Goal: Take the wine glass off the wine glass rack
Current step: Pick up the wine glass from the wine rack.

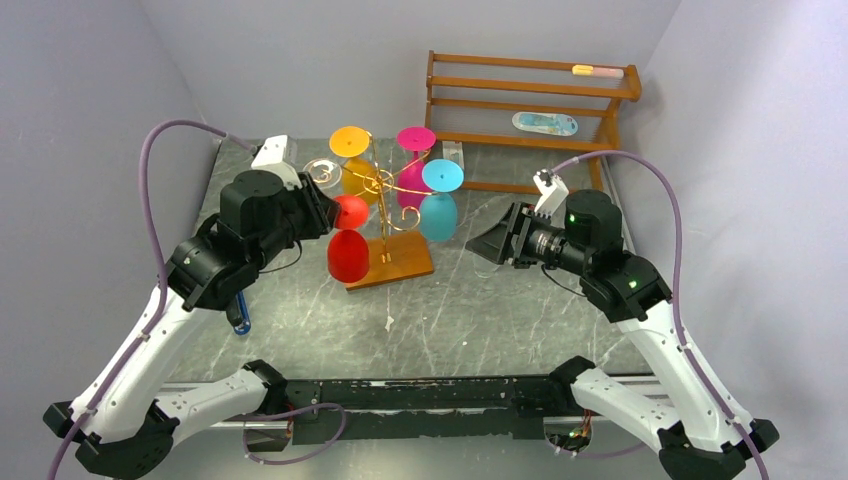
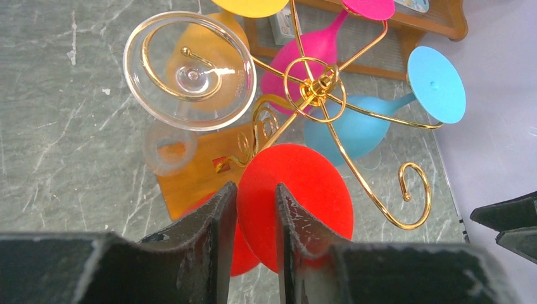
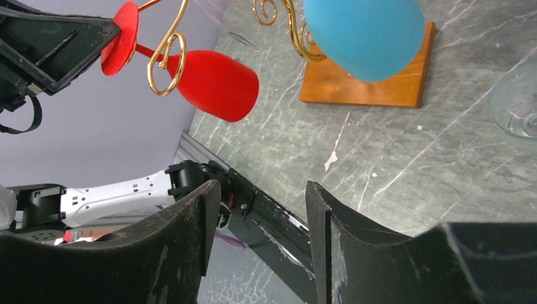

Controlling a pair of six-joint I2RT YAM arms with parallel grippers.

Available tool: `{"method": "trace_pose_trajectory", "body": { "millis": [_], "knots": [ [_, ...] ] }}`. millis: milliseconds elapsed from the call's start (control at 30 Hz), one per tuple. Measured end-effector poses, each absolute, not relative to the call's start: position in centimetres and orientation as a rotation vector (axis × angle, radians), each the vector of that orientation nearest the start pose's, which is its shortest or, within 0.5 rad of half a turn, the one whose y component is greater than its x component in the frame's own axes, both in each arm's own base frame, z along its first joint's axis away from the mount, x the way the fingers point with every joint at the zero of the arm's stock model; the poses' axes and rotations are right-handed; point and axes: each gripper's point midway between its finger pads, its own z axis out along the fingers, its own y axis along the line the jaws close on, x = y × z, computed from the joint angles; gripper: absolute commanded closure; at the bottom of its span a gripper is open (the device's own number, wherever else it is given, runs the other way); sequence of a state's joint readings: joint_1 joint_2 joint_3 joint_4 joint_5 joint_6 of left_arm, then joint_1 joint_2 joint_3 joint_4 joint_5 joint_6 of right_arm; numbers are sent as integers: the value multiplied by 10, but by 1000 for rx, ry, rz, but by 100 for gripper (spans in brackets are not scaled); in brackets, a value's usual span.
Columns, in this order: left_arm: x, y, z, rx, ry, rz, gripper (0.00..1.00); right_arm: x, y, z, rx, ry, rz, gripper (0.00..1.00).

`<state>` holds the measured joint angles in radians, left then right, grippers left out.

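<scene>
From above, the left gripper point(image 1: 325, 212) is right at the foot of the red glass point(image 1: 347, 252), which hangs upside down on the rack point(image 1: 400, 262). The right gripper point(image 1: 492, 243) sits well apart. The left wrist view shows the left fingers point(image 2: 212, 221) nearly together at the foot's edge, but I cannot tell if they pinch it. The right wrist view shows the right one partly open, holding nothing. A crooked pull could catch the stem on the rack and tip it over.

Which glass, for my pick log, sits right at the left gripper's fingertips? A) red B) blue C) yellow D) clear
A: in the left wrist view the round foot of the red glass shows in the gap between the fingers of the left gripper. The others hang farther off on the wine glass rack.
</scene>
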<state>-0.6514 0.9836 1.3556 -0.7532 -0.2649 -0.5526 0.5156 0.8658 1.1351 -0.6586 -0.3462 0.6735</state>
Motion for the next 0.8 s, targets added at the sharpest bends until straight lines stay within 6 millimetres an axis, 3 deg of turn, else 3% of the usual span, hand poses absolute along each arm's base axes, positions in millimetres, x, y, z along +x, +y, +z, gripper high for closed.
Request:
{"method": "trace_pose_trajectory", "body": {
  "millis": [533, 800],
  "knots": [
    [251, -158, 355, -67, 1981, -519, 91, 194, 206, 320, -59, 2112, 1095, 44],
    [250, -157, 356, -66, 1982, -517, 90, 187, 216, 329, -110, 2095, 1177, 44]
  ]
}}
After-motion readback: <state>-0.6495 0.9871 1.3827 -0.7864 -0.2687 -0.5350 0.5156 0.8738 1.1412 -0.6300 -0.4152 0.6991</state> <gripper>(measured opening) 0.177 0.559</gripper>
